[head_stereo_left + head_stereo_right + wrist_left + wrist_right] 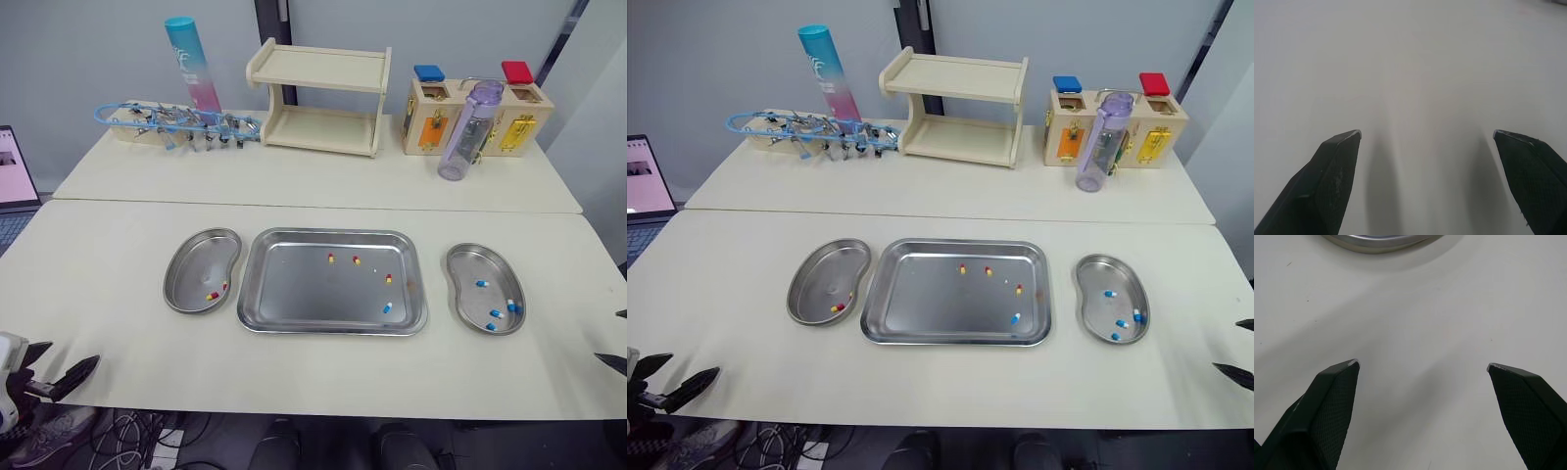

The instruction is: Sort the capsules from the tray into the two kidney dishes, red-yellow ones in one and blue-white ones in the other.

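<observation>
A steel tray (pixel 294 294) lies mid-table holding three red-yellow capsules (pixel 357 260) and one blue-white capsule (pixel 387 307). The left kidney dish (pixel 191 259) holds red-yellow capsules (pixel 212 295). The right kidney dish (pixel 468 266) holds several blue-white capsules (pixel 496 313). My left gripper (pixel 61 360) hovers open and empty at the table's near left corner, far from the dishes. At the table's near right edge my right gripper (pixel 612 336) is open and empty, just right of the right dish. The right wrist view shows its fingers (pixel 1332 391) spread over bare tabletop, with a steel rim (pixel 1381 242) ahead.
On the far table stand a wooden shelf (pixel 321 98), a purple water bottle (pixel 468 130), a wooden lock box (pixel 519 117), a blue-pink tube (pixel 192 64) and a rack of instruments (pixel 176 124). A laptop (pixel 15 181) sits at the far left.
</observation>
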{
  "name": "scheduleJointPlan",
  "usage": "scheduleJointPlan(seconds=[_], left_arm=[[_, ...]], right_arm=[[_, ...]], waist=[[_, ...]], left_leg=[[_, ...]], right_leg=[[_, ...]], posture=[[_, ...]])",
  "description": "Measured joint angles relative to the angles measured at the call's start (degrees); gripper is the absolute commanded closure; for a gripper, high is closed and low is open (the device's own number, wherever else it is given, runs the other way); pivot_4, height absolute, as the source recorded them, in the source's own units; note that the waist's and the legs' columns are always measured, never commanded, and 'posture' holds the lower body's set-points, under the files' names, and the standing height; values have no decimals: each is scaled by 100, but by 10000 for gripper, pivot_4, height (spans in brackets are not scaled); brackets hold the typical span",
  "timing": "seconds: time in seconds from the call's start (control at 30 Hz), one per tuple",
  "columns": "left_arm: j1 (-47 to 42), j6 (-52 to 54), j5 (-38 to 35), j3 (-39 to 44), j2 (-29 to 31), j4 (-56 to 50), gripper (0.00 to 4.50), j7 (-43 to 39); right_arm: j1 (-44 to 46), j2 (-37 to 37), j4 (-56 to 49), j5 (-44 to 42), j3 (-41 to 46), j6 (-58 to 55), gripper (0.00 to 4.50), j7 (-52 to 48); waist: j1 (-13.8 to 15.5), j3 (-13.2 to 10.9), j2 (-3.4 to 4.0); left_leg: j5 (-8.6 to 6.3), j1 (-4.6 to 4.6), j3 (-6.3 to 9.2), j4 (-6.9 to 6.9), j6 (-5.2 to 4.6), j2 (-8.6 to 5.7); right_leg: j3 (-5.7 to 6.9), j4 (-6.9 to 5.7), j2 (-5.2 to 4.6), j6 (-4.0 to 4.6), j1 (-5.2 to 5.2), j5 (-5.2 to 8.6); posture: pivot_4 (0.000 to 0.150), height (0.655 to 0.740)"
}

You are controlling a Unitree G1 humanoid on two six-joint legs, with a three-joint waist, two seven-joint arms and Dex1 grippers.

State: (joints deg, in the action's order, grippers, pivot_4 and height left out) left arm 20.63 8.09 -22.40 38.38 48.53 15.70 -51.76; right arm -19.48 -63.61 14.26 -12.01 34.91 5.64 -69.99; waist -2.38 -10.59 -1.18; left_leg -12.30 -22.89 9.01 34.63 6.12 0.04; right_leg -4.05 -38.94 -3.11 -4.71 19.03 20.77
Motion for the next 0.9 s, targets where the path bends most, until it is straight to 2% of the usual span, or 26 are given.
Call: scheduleJointPlan(seconds=[0.3, 0.4, 0.53, 0.7, 0.9], left_arm=[[-50, -11, -1, -82, -165, 0, 0, -59], [-49, 13, -25, -113, -245, -12, 0, -165], [-166, 40, -124, -253, -414, -217, 0, -241], [-223, 53, -169, -260, -499, -398, 0, -192], [-44, -66, -176, -266, -523, -700, 0, -342]], right_arm=[[-508, -109, -228, -50, 419, -27, 324, -474], [-631, -28, -1016, -286, 489, -437, 324, -540], [-647, 614, -3009, -1028, 397, -1421, 324, -128], [-694, 1734, -5046, -1579, -585, -2196, 324, 1009], [-596, 2794, -5491, -811, -2236, -2189, 324, 2149]], waist=[[0, 0, 0], [-10, 2, 3], [-8, 3, 0], [44, 15, -20], [45, 31, -46]], left_leg=[[0, 0, -2, 0, 0, 0], [0, 2, -2, 0, 0, 3], [0, -3, 1, 0, 1, 6], [-1, -5, 8, 0, 2, 2], [0, 1, 7, 0, 2, 10]], right_leg=[[-1, 0, 0, 0, 0, 0], [-1, -1, 2, 0, -1, 0], [1, -2, 4, 0, -1, 0], [4, -2, 1, -1, 0, -1], [4, -4, 6, 1, 2, -1]], posture=[[1500, 7400], [1500, 7400], [1500, 7400], [1500, 7400], [1500, 7400]])
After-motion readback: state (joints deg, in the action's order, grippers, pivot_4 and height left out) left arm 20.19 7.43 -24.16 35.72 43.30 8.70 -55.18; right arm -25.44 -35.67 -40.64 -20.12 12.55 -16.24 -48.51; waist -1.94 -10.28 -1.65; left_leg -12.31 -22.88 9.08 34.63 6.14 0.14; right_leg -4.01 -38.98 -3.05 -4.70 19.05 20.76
